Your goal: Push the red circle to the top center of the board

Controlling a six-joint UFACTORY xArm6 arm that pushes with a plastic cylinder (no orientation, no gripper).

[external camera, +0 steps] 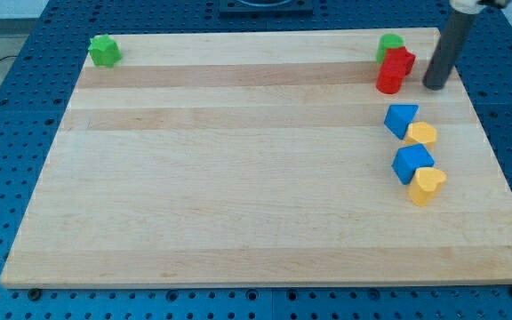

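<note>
Yellow heart-shaped block (428, 185) lies nearest the view's bottom, well below my tip (434, 87) and about level with it left to right. It touches the blue block (412, 163), a cube-like piece just up and to the view's left of it.

Next up: a second yellow block (422, 134), shape hard to make out, below my tip and slightly to its left. It touches a blue block with a wedge or triangular look (400, 118), which lies down and to the view's left of my tip.

The rod ends in my tip, resting on the wooden tabletop (238, 178) near the view's top right. No jaws on this rig, only the plain rod, so nothing is clenched or released.

Just to the view's left of my tip, a narrow strip of bare wood between them: the red circle (388, 81), a short cylinder. Whether the gap is truly open I cannot tell for sure; it looks apart. Another red block (400, 60), shape unclear, touches it from above, up and left of my tip.

Beyond that, a green block (390, 42) at the tabletop's top edge, touching the upper red block.

Far to the view's left of my tip, at the top left corner, a lone green block (105, 51), well apart from all others.
</note>
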